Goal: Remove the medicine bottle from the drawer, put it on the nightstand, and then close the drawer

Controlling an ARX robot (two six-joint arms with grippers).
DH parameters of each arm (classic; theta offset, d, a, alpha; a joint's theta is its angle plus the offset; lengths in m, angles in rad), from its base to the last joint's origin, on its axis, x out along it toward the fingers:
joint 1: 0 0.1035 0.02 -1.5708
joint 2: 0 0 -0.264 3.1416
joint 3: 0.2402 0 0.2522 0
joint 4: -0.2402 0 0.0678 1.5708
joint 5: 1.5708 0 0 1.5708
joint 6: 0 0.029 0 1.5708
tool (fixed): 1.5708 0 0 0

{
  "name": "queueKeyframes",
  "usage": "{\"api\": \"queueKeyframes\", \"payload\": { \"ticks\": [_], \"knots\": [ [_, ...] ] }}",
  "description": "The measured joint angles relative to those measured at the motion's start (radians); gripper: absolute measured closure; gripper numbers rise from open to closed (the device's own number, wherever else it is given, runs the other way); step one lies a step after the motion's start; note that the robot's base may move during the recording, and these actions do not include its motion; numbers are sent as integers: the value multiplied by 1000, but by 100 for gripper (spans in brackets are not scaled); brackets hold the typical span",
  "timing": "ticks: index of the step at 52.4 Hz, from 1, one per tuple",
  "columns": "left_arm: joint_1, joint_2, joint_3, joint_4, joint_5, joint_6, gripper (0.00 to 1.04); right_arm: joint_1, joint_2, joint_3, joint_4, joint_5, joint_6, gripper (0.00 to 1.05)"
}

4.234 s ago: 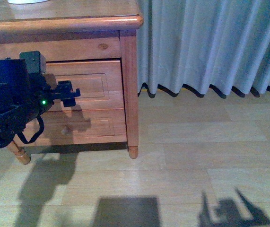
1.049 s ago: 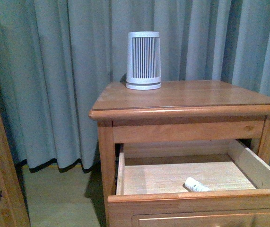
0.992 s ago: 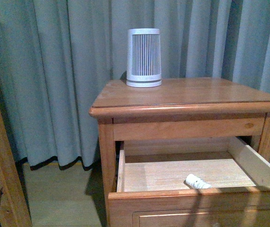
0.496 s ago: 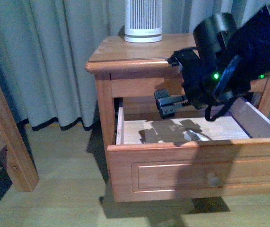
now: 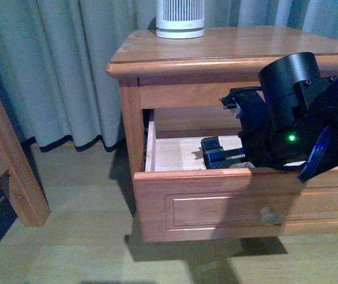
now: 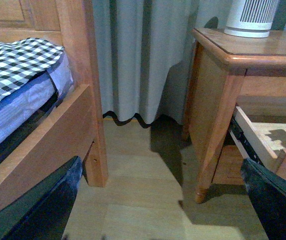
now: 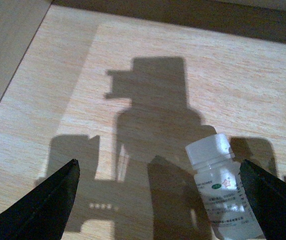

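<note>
The nightstand (image 5: 216, 44) stands with its upper drawer (image 5: 245, 201) pulled out. My right gripper (image 5: 222, 157) is open and reaches down inside the drawer. In the right wrist view the medicine bottle (image 7: 223, 190), white with a white cap, lies on its side on the pale drawer floor (image 7: 148, 90). It lies between the open fingers of my right gripper (image 7: 163, 200), nearer one finger, with no visible contact. In the front view my arm hides the bottle. My left gripper (image 6: 163, 210) is open and empty over the floor, beside the nightstand (image 6: 243, 50).
A tall white ribbed device (image 5: 180, 21) stands at the back of the nightstand top. A wooden bed frame (image 6: 82, 115) with a checked mattress (image 6: 12, 65) is across the floor gap. Grey curtains (image 5: 68, 71) hang behind. The drawer's knob (image 5: 267, 216) faces me.
My right arm has dropped lower into the open drawer and its gripper now sits near the drawer floor. It now hides the bottle in the front view.
</note>
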Motion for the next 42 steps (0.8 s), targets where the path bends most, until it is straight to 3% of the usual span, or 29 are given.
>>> {"api": "queueKeyframes", "payload": {
  "ticks": [32,42],
  "knots": [
    [0,0,0,0,0,0,7,-35,144,183,-173,35,-12,7],
    [0,0,0,0,0,0,7,-25,162,219,-186,50,-11,32]
  ]
}}
